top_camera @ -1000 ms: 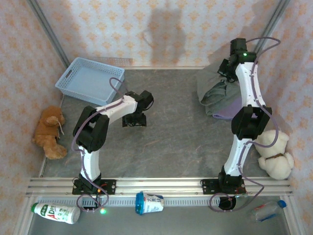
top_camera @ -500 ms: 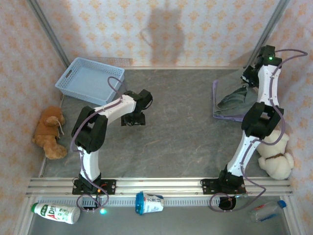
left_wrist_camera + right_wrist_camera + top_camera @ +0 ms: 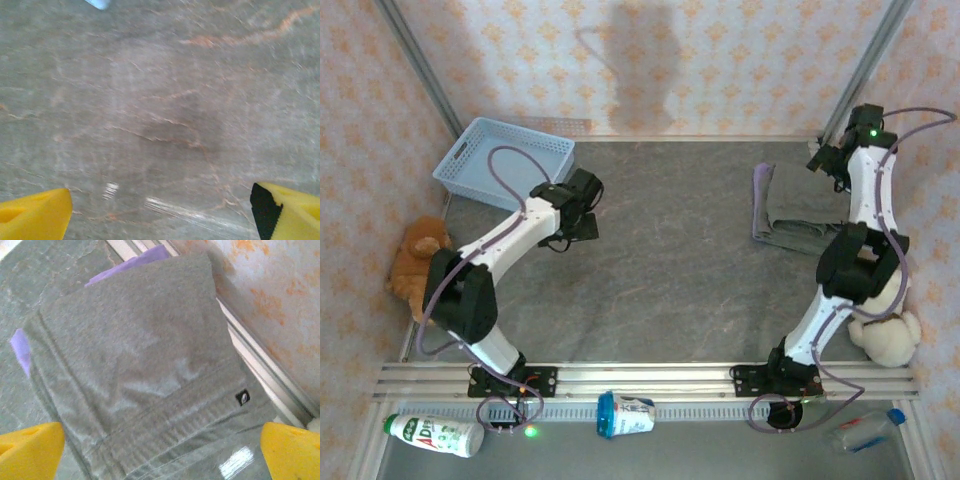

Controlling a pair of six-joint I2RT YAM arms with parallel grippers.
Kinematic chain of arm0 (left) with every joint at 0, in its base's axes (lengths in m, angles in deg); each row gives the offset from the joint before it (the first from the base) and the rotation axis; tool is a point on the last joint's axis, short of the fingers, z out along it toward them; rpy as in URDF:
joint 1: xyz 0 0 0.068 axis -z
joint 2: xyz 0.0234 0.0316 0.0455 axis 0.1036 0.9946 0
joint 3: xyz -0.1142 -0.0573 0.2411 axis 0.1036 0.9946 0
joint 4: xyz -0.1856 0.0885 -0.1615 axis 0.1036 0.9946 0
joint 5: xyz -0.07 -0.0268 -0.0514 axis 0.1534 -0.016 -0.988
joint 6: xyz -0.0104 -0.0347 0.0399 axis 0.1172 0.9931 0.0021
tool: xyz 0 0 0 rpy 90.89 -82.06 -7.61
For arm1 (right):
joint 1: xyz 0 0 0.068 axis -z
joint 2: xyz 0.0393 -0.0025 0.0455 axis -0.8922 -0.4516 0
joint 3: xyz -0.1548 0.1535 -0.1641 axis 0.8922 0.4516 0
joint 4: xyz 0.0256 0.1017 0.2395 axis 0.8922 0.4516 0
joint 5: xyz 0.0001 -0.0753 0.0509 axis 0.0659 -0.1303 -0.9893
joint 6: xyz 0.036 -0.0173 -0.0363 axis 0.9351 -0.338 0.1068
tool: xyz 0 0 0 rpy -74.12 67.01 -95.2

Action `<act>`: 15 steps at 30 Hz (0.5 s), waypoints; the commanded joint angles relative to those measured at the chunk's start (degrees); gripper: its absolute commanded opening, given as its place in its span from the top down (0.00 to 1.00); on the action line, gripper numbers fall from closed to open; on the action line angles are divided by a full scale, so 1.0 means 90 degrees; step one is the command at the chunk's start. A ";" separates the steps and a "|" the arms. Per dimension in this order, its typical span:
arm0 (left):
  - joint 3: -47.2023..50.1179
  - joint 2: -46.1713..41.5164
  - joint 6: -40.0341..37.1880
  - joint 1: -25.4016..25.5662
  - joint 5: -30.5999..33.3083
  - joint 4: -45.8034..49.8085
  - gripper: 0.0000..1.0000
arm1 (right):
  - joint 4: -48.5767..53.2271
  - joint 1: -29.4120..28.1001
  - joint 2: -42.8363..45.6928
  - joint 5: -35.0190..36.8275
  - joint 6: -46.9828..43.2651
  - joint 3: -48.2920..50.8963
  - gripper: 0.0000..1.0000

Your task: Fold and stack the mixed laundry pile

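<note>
The mixed laundry pile lies at the back right of the table. A folded grey top rests flat on the lavender T-shirt. The T-shirt's purple edges peek out from under the grey top. My right gripper hovers over the pile's far edge by the wall, open, its yellow fingertips wide apart with nothing between them. My left gripper hangs open over bare table left of centre, far from the pile, holding nothing.
A light blue basket stands at the back left. A brown plush toy lies at the left edge and a cream one at the right. Bottles and a cup lie in front of the rail.
The right gripper carried the grey top right, opened and let it go, and it now lies flat on the purple T-shirt. The left arm swung left toward the basket and its jaws widened.
</note>
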 commanded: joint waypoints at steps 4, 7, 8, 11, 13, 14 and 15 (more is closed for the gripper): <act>0.0976 -0.1069 -0.0648 -0.0547 0.1223 -0.0734 0.06 | -0.2114 -0.0735 0.1756 -0.0191 0.0294 0.3056 0.01; 0.1440 -0.1337 -0.1176 -0.0740 0.1767 -0.1141 0.06 | -0.3409 -0.1311 0.2454 -0.0001 0.0107 0.4595 0.01; 0.1643 -0.1411 -0.1354 -0.0801 0.1951 -0.1374 0.06 | -0.3805 -0.1501 0.2630 0.0165 0.0008 0.5057 0.01; 0.2469 -0.1714 -0.1979 -0.0857 0.2565 -0.2562 0.07 | -0.5222 -0.1913 0.3097 0.0619 -0.0247 0.6383 0.01; 0.3186 -0.2017 -0.2333 -0.0866 0.2843 -0.3685 0.06 | -0.6412 -0.2018 0.3339 0.0648 -0.0398 0.7209 0.01; 0.3565 -0.2162 -0.2521 -0.0876 0.2864 -0.4314 0.06 | -0.7005 -0.2063 0.3407 0.0673 -0.0498 0.7577 0.02; 0.3861 -0.2262 -0.2722 -0.0893 0.2789 -0.4833 0.06 | -0.7520 -0.2103 0.3432 0.0721 -0.0604 0.7882 0.02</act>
